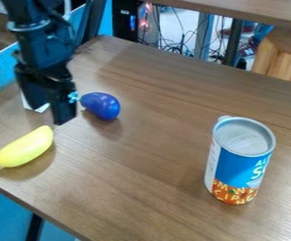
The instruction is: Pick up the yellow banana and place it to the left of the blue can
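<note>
Can stands upright; jaws beside blue eggplant.

Pale lettering marks the blue-and-orange label on the upright can.

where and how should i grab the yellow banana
Probably best around the middle of the banana, coming straight down from above and closing across its narrow width. It lies lengthwise on the table, and its long, slim body tapers toward the stem end, so the fuller middle should give a steadier, more balanced hold.
</note>
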{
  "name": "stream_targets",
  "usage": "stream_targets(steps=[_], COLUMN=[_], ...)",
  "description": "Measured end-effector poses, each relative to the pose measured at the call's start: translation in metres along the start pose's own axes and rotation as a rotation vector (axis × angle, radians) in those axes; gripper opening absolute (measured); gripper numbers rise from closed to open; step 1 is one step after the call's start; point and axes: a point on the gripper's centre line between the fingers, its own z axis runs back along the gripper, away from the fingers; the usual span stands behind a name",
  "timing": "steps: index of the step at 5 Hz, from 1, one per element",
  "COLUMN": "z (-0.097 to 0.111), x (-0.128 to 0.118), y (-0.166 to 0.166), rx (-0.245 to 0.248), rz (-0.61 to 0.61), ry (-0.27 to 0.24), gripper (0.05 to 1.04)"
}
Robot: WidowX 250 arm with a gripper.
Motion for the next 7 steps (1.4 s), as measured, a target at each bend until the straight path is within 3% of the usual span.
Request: stream_targets(steps=[2,5,6,7], z=[-0.031,-0.07,-0.074,-0.076], x=[-0.017,-0.027,-0.027,-0.024], y=[0.023,0.031,0.033,0.031], rx=[0.074,0.099,0.115,0.101], rz=[0.054,0.123,0.143,0.136], ry=[0.183,0.298,0.309,0.286], gripper=[0.999,0.998,0.948,0.678])
